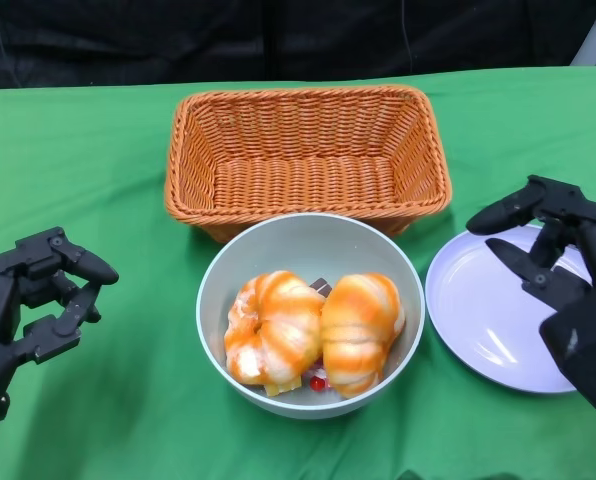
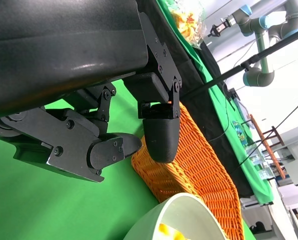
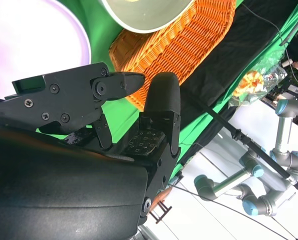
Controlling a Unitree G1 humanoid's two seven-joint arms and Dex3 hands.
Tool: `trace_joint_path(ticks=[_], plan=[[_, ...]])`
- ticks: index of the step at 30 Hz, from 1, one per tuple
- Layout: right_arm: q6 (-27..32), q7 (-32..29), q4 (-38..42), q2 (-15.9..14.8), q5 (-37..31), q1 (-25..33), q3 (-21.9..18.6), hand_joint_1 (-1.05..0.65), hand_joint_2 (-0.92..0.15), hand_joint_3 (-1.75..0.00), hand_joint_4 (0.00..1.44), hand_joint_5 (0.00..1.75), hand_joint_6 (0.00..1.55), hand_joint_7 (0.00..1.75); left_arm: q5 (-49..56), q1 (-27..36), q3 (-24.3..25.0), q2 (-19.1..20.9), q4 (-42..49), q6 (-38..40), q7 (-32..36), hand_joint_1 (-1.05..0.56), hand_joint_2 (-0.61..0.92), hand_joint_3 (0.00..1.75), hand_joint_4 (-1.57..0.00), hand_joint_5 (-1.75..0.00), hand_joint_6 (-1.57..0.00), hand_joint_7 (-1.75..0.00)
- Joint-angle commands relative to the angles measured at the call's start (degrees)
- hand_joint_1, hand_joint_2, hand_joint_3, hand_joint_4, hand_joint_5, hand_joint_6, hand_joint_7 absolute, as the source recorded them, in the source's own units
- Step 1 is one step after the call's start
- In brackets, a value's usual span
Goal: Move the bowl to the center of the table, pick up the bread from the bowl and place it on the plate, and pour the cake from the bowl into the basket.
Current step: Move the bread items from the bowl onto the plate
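Flanking bowl: left robot hand, right robot hand, both nearly closed, empty.

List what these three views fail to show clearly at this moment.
- Cake in the bowl: head view shows only dark and red bits under the two breads; its shape is hidden.
- Plate: its right part is covered by the right hand.
- Bowl contents in both wrist views: cut off by the frame edge.
- Left hand: partly cut by the head view's left edge.
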Motion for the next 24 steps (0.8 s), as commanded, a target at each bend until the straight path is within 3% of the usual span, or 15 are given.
trace_joint_path(ticks=[1, 10, 12, 14, 15, 16, 18, 20, 24], plan=[[-1.43, -0.92, 0.84, -1.23, 0.40, 0.97, -1.21, -0.04, -0.92, -0.20, 0.69, 1.68, 0.73, 1.04, -0.77, -0.60, 0.58, 1.29, 0.57, -0.41, -0.02, -0.07, 0.72, 0.72, -0.79, -1.51, -0.80, -1.17], [-1.78, -0.33, 0.80, -1.08, 1.19, 1.50, -1.08, -0.04, -0.92, -0.20, 0.70, 1.65, 0.72, 1.04, -0.72, -0.75, 0.54, 1.44, 0.92, -0.47, -0.10, -0.05, 0.71, 0.76, -0.79, -1.51, -0.80, -1.16], [-3.47, 0.94, 0.87, -1.25, 2.51, 1.51, -0.46, -0.07, -0.90, -0.14, 0.72, 1.34, 0.77, 0.88, -0.47, -0.86, 0.42, 1.53, 1.24, -0.76, -0.05, -0.07, 0.70, 0.74, -0.79, -1.50, -0.80, -1.17], [-4.24, 1.43, 1.04, -1.41, 3.01, 1.47, -0.31, -0.08, -0.91, -0.13, 0.72, 1.27, 0.79, 0.84, -0.39, -0.93, 0.36, 1.56, 1.42, -0.90, 0.00, -0.07, 0.70, 0.74, -0.79, -1.50, -0.80, -1.18], [-5.59, 4.03, 1.23, -3.29, 3.51, 0.93, 0.37, -0.08, -0.91, -0.12, 0.72, 1.25, 0.79, 0.83, -0.58, -0.90, 0.38, 1.51, 1.27, -0.68, -0.16, -0.07, 0.70, 0.74, -0.79, -1.50, -0.80, -1.18], [-6.65, 6.05, 1.39, -4.68, 3.88, 0.53, 0.85, -0.14, -0.91, -0.07, 0.65, 0.99, 0.70, 0.57, -0.72, -0.87, 0.39, 1.47, 1.15, -0.52, -0.27, -0.07, 0.72, 0.72, -0.78, -1.51, -0.79, -1.17], [-9.26, 11.18, 1.78, -9.16, 3.19, -0.91, 2.36, -0.24, -0.92, -0.03, 0.59, 0.63, 0.66, 0.19, -0.54, -0.82, 0.34, 1.53, 1.07, -0.50, -0.13, -0.07, 0.73, 0.70, -0.77, -1.50, -0.79, -1.16], [-10.85, 13.90, 2.07, -12.02, 1.99, -2.15, 3.52, -0.32, -0.92, -0.01, 0.60, 0.37, 0.62, 0.05, -0.40, -0.85, 0.33, 1.51, 1.20, -0.73, 0.08, -0.07, 0.74, 0.66, -0.77, -1.49, -0.79, -1.16], [-11.68, 15.64, 2.46, -13.73, 0.70, -3.58, 4.81, -0.41, -0.89, 0.00, 0.61, 0.23, 0.59, 0.00, -0.23, -0.82, 0.31, 1.45, 1.18, -0.84, 0.37, -0.07, 0.75, 0.63, -0.78, -1.48, -0.79, -1.16]])
